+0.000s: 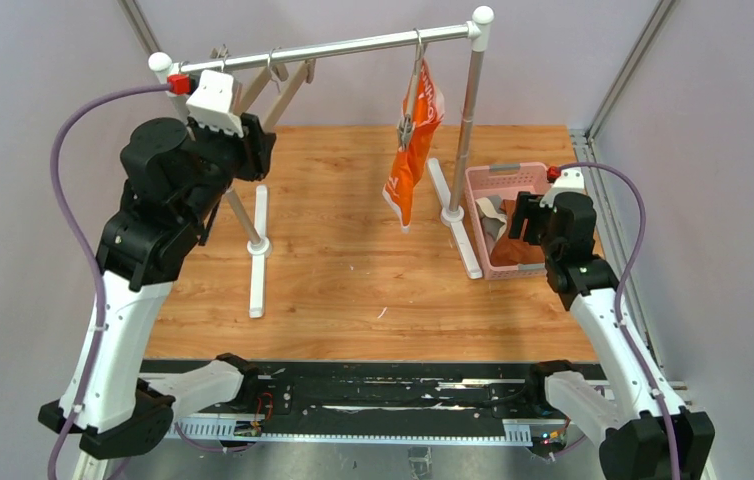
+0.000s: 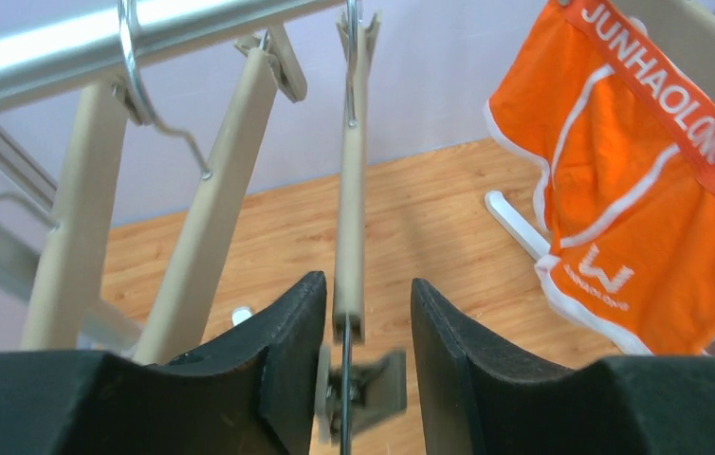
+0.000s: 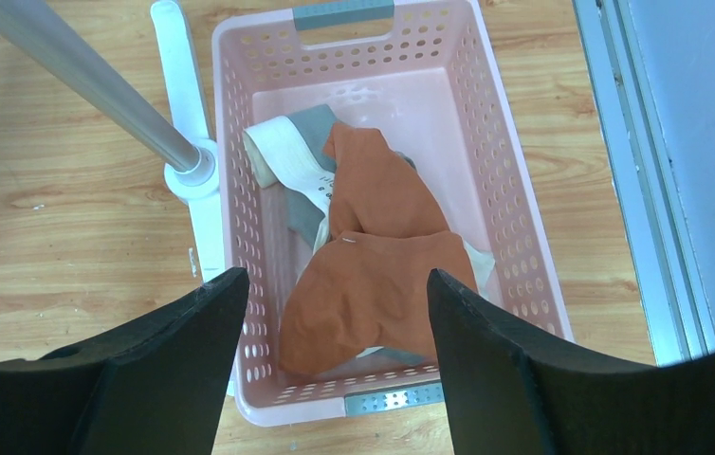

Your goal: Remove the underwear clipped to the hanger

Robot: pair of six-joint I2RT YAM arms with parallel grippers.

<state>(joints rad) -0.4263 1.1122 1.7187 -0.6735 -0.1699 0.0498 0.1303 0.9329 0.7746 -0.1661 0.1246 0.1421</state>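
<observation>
Top external: orange briefs (image 1: 413, 150), judged soft and light, are hung clipped below the rail (image 1: 333, 45), best gripped beside the clip (image 1: 406, 127); left wrist: left gripper (image 2: 365, 284) fingers part-open, unloaded, astride a bare hanger (image 2: 350, 237); right wrist: right gripper (image 3: 337, 275) fingers wide, empty, above basket (image 3: 524, 237).

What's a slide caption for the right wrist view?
Open right gripper hovers above the pink basket, rust-brown briefs and grey briefs lying inside.

orange briefs (image 1: 415, 150): white lettering and trim, hung clipped from a hanger (image 1: 406, 128) on the rail (image 1: 353, 45), draped downward | rust-brown briefs (image 3: 373, 275): crumpled in the pink basket (image 3: 515, 190) | grey briefs: cream waistband shown at upper left, mostly covered by the rust-brown pair, same basket
</observation>
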